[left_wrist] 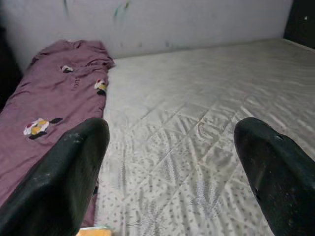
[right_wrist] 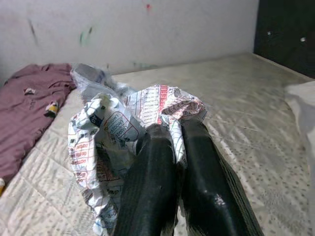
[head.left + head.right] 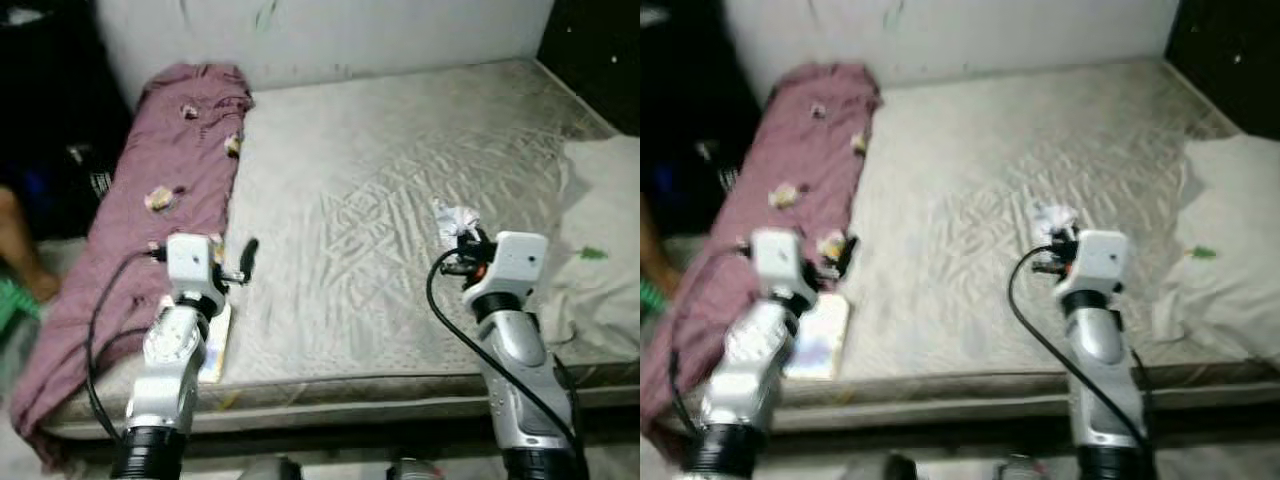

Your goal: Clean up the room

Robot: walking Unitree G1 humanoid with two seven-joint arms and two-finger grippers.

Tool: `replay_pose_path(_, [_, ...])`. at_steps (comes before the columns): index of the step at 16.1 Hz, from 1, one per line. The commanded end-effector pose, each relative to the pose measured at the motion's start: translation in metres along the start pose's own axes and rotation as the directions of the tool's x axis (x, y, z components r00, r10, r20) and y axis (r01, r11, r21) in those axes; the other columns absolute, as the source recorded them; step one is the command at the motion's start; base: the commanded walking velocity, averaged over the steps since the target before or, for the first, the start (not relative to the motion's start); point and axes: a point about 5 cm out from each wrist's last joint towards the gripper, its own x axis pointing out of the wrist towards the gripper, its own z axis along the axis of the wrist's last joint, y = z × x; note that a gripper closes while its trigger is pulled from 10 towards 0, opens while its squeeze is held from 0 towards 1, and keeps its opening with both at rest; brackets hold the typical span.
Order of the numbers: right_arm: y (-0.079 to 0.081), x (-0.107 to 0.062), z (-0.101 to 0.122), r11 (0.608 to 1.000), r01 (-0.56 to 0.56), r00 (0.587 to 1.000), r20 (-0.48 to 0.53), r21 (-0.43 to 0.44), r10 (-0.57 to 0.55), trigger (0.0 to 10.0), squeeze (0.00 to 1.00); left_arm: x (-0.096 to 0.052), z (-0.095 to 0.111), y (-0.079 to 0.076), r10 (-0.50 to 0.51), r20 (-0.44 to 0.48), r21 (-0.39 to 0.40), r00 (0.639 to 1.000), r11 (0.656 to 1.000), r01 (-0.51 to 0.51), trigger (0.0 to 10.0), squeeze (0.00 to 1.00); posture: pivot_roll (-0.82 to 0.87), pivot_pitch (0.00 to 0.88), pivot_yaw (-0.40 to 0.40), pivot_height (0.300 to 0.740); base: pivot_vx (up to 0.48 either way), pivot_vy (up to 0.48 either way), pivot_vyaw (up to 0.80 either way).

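A crumpled printed wrapper (image 2: 123, 132) is pinched between the two black fingers of my right gripper (image 3: 470, 240), which hovers over the right half of the pale quilted mattress (image 3: 380, 200). The same wrapper (image 3: 452, 219) pokes up white above the wrist block. My left gripper (image 3: 245, 260) stands open near the mattress's left front, next to a maroon floral cloth (image 3: 170, 170) that runs along the left side. Its fingers (image 1: 64, 172) are spread wide with nothing between them. A thin book or card (image 3: 820, 335) lies at the front left edge, under the left arm.
A white pillow or sheet (image 3: 600, 230) with a small green scrap (image 3: 592, 253) lies at the right edge. A pale wall (image 3: 330, 35) backs the bed. To the far left a person's leg (image 3: 20, 250) and dark clutter (image 3: 60, 150) sit beside the bed.
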Motion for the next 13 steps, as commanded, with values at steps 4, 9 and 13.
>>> replay_pose_path(4, [0.0122,0.0014,0.0037,0.999,-0.043,0.999,0.016,0.0,0.043,10.0,0.0,-0.001,0.0043,0.0115,0.028,0.008,0.013,1.0,1.0,-0.028,10.0,0.0,-0.08,0.0,0.108,0.74,0.0,0.47,0.0])
replay_pose_path(9, [0.0129,0.0017,0.0017,0.998,-0.053,0.999,0.003,0.018,0.053,10.0,0.0,-0.0005,0.0042,0.0103,0.024,0.007,0.011,1.0,1.0,-0.024,10.0,0.0,-0.09,0.0,0.105,0.74,0.0,0.47,0.0])
replay_pose_path(13, [0.0139,0.0006,0.0005,0.998,-0.063,0.998,-0.003,0.018,0.063,10.0,0.0,-0.001,0.0041,0.0089,0.018,0.01,0.009,1.0,1.0,-0.018,10.0,0.0,-0.09,0.0,0.104,0.74,0.0,0.469,0.0])
